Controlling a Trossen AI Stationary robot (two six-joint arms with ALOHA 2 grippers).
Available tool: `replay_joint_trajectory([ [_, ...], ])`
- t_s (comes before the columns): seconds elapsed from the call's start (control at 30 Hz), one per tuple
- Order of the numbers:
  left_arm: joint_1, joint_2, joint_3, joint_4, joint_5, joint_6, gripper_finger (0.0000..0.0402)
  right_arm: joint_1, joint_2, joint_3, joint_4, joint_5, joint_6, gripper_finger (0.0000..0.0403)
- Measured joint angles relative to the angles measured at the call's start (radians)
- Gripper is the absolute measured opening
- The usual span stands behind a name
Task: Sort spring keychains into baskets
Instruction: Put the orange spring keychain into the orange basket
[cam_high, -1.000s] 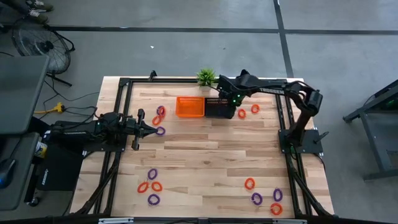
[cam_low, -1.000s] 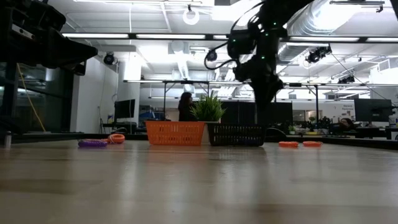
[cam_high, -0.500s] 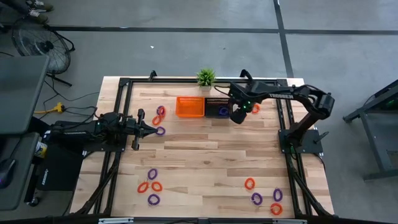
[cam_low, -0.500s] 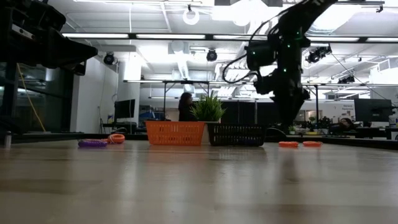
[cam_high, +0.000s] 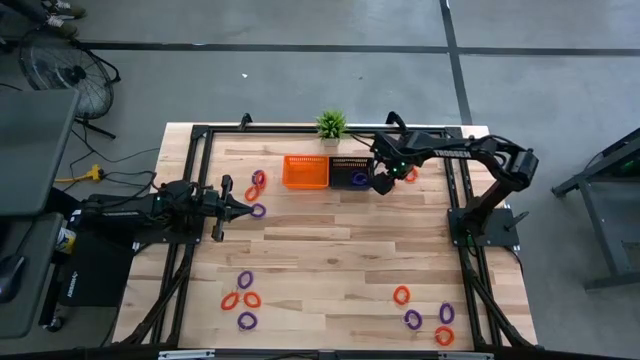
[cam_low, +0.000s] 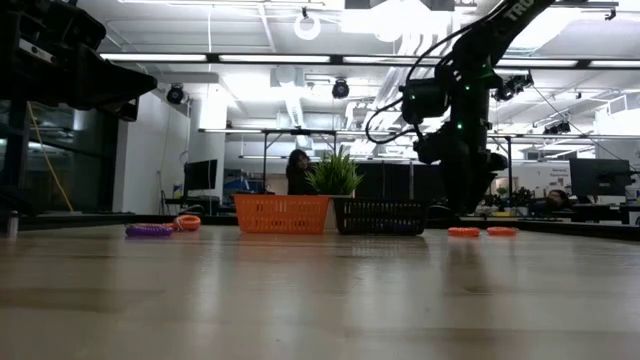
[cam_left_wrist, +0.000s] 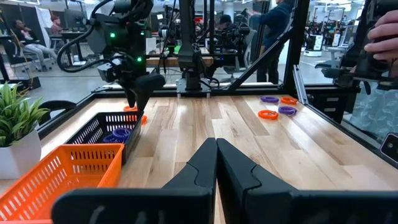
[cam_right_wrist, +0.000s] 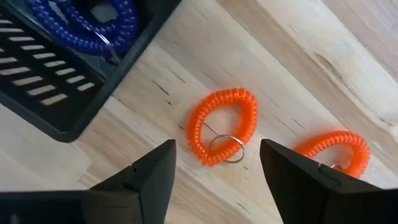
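Right gripper (cam_right_wrist: 214, 171) hangs open and empty over an orange keychain (cam_right_wrist: 222, 126) on the table beside the black basket (cam_right_wrist: 56, 81), which holds what appears to be two purple keychains (cam_right_wrist: 93, 25). Orange basket (cam_high: 305, 171) adjoins it. Left gripper (cam_left_wrist: 216, 163) waits shut over the left side of the table.

Tabletop (cam_right_wrist: 298, 56): pale wood planks, smooth, faint sheen. Black basket (cam_right_wrist: 43, 81): matt slotted plastic. Orange spring keychain (cam_right_wrist: 224, 124): glossy coiled plastic with a bright metal ring. Right hand (cam_right_wrist: 214, 177) fingers (cam_right_wrist: 149, 180): matt black plastic.
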Motion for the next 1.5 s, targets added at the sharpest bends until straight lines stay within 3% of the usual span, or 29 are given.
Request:
replay_joint_trajectory([
  [0.87,0.0,0.0,0.0,0.0,0.0,0.0,0.0001,-0.005,0.127,0.0,0.056,-0.085,-0.136,0.0204],
  [1.07,0.0,0.0,0.0,0.0,0.0,0.0,0.0001,-0.005,0.135,0.002,0.035,-0.072,-0.153,0.0173],
  [1.5,0.0,0.0,0.0,0.0,0.0,0.0,0.0001,-0.006,0.136,0.002,0.0,-0.068,-0.191,0.0065],
])
